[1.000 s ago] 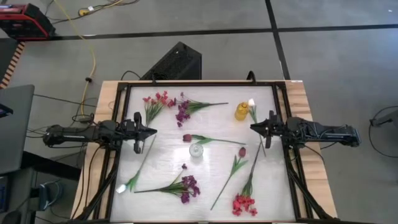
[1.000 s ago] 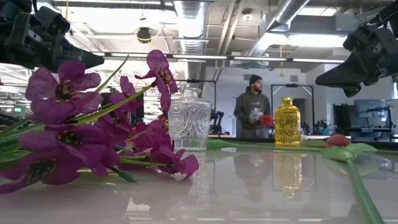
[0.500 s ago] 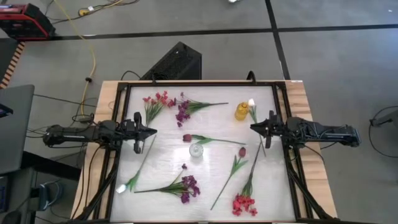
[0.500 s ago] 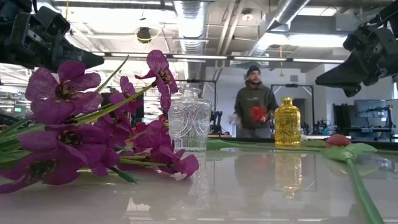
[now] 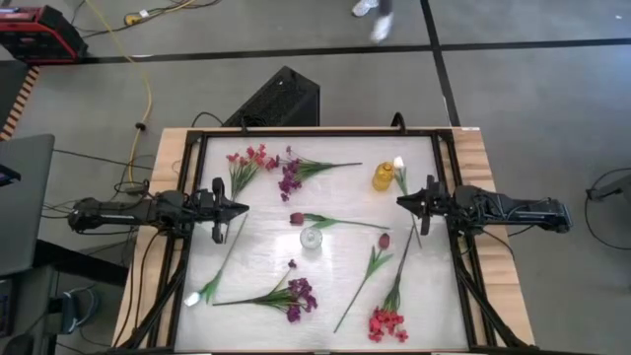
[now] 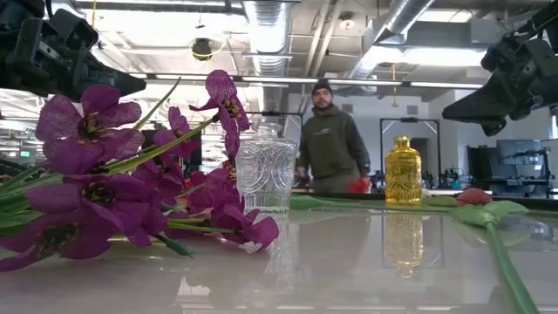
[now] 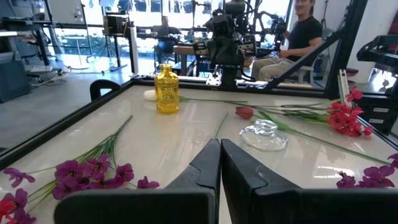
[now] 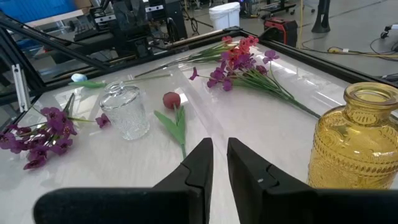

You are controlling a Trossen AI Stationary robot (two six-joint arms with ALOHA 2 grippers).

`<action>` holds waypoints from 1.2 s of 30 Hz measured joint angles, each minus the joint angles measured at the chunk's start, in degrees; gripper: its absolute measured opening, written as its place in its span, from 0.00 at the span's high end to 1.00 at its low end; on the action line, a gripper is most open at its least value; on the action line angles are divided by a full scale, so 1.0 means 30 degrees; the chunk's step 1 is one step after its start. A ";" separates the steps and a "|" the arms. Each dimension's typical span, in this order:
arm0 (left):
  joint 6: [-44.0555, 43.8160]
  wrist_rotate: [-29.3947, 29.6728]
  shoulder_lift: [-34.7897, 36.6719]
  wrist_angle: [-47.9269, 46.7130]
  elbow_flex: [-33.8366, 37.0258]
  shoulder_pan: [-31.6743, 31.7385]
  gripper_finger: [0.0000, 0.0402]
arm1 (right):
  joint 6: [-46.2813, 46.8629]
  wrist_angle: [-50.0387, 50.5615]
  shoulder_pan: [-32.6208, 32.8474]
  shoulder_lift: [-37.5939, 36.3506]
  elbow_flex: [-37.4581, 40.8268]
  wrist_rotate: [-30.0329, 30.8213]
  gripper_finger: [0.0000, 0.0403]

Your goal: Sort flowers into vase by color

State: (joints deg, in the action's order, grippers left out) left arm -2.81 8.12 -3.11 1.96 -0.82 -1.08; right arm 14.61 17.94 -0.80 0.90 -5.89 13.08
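Flowers (image 5: 294, 294) unmoved; person (image 6: 330, 139) has stepped closer.

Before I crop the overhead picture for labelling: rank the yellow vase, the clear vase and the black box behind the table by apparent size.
1. black box
2. yellow vase and clear vase: look alike, so unranked.

No lettering seems legible anywhere in these views.

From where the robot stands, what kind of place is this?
Most likely a robotics lab or workshop. Bare ceiling ducts and pipes run overhead, a person in a dark hoodie walks past behind the white framed table, and more dark robot rigs stand in the room beyond.
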 joint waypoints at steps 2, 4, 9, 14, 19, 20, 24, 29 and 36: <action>0.0000 0.0000 -0.0001 -0.0007 0.0002 0.0000 1.00 | 0.0000 -0.0001 0.0000 0.0001 0.0001 0.0003 0.81; 0.0000 0.0000 0.0001 -0.0007 0.0005 -0.0002 1.00 | 0.0000 0.0000 0.0000 -0.0005 0.0001 0.0000 0.81; 0.0000 0.0000 0.0007 0.0000 0.0007 0.0000 1.00 | 0.0000 -0.0001 0.0000 -0.0006 0.0001 -0.0001 0.81; 0.0000 0.0000 -0.0001 -0.0007 0.0007 0.0000 1.00 | 0.0000 0.0006 0.0000 0.0001 0.0001 0.0006 0.81; 0.0002 0.0000 0.0003 -0.0003 0.0003 -0.0004 1.00 | 0.0000 0.0000 0.0000 -0.0005 -0.0005 0.0001 0.81; 0.0044 0.0011 0.0003 0.0011 0.0003 0.0000 1.00 | 0.0001 0.0000 0.0000 -0.0006 0.0001 -0.0001 0.81; 0.0394 0.0776 0.0002 0.0182 0.0004 -0.0005 1.00 | -0.0495 -0.0069 0.0000 -0.0002 0.0001 0.0041 0.81; -0.6672 0.1277 -0.0010 0.0407 0.0022 -0.0014 1.00 | -0.3303 -0.3170 -0.0036 0.0010 0.0163 0.0611 0.81; -0.7929 0.4783 -0.0117 0.0736 0.0036 -0.0007 1.00 | -0.3669 -0.7227 -0.0125 -0.0002 0.0088 0.0673 0.81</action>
State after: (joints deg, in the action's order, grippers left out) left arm -26.60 22.47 -3.46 4.16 -0.71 -1.10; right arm 3.60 -3.74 -1.17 0.90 -5.63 15.10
